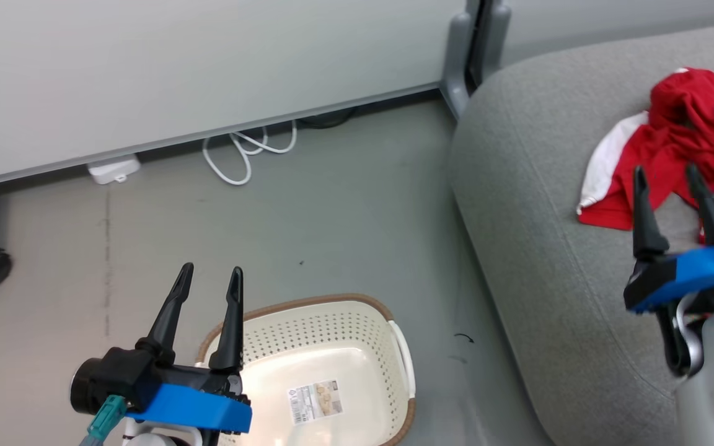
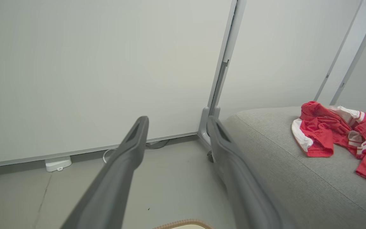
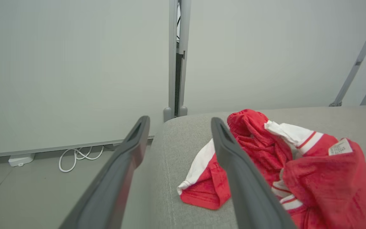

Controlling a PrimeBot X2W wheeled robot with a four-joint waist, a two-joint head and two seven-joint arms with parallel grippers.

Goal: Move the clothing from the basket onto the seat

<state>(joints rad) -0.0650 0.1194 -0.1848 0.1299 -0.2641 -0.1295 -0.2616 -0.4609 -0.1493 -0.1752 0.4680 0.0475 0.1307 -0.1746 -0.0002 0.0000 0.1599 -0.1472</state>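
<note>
Nearest the robot, the left gripper (image 1: 212,269) hangs just above the near-left part of the basket (image 1: 307,301), its two fingers spread with nothing between them; its own wrist view looks through the gap to bare floor (image 2: 170,184). The basket stands on the floor beside the seat (image 1: 549,217), apart from it. Its pale bottom carries only a printed label (image 1: 315,401), with no red fabric in the part that can be seen (the near-left corner is hidden behind the gripper, and the near end runs off the picture). To the right, the right gripper (image 1: 667,169) hovers over the seat with its jaws likewise apart and empty, fingertips close to the near edge of the clothing (image 1: 673,142) but not closed on it. The right wrist view shows one finger crossing in front of the fabric and the other in front of the pale wall panel and floor. The clothing lies on the seat as one crumpled red heap with white bands and thin stripes showing, and I cannot tell from the folds where one garment ends and the other begins. Farther off, a white cable (image 1: 245,155) loops on the floor beside a small plug box (image 1: 112,169), at the foot of a pale wall panel (image 1: 208,62). By my reading the transfer is essentially done: basket emptied, clothing on the seat. What seems left is at most drawing the arms clear.
</note>
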